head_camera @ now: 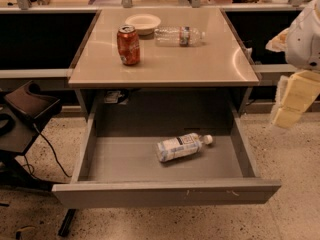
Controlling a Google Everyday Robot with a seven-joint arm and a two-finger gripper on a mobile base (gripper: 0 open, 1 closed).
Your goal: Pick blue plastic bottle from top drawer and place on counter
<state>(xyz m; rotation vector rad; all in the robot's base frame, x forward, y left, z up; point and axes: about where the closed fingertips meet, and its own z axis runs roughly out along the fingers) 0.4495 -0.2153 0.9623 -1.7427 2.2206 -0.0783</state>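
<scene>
Gripper (291,103): at the right edge of the frame, pale yellow, hanging below the robot's white arm (305,34). It is outside the drawer's right wall, over the speckled floor (295,184). It is open. It is well apart from the bottle.

Blue plastic bottle (180,147): lies on its side on the drawer floor, a little right of centre in the frame. Its white cap points to the right and slightly up, and its pale label faces upward. It touches neither side wall.

Top drawer (165,194): pulled out toward the lower part of the frame, grey, with the bottle as the only thing lying in it. The way down to the bottle from above is open.

Bench (200,61): a glossy beige top in the upper middle of the frame, directly behind and above the open drawer. Its front edge is bare.

Red can (128,45): stands upright on the left part of the bench.

White bowl (143,23): sits just behind the can, near the bench's far edge.

Clear bottle (179,36): has a narrow red label and lies on its side just beside the bowl to the right, cap pointing right.

Under the bench: small items at the upper left of the drawer opening, too dim to identify.

Black seat (30,106): at the left edge of the frame, beside the drawer, with a dark cable (50,154) trailing down to the floor.
</scene>
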